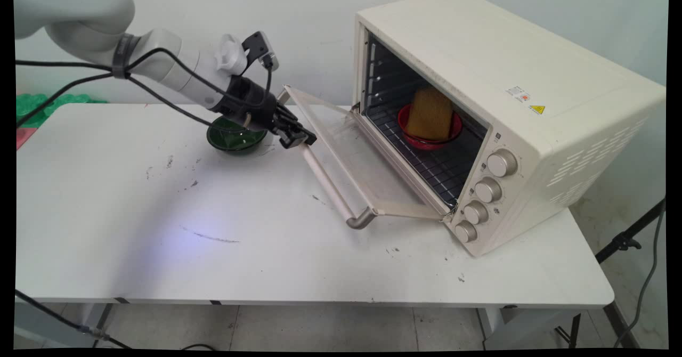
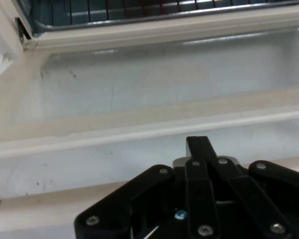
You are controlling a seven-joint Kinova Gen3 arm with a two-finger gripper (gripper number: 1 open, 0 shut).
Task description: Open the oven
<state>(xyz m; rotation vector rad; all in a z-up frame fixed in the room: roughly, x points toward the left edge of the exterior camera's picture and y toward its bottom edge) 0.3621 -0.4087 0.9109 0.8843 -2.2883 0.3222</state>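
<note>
Cream oven door (image 1: 349,160) open, gripper (image 1: 298,137) at handle (image 1: 325,178)

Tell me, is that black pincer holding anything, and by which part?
It cannot be told for sure. The pincer sits at the handle bar of the open oven door, fingers seemingly together; no clear hold shows.

The end effector (image 1: 299,138) sits with its fingers drawn together at the bar handle (image 1: 329,184) of the toaster oven's (image 1: 501,106) door (image 1: 354,157), near the handle's far end. The cream oven stands on the white surface (image 1: 160,229), its glass door let down partway toward the arm. On the oven's wire rack rests a red bowl (image 1: 429,133) holding a brown slice of bread (image 1: 429,113) upright. Just behind the end effector, away from the oven, lies a dark green bowl (image 1: 236,138).
</note>
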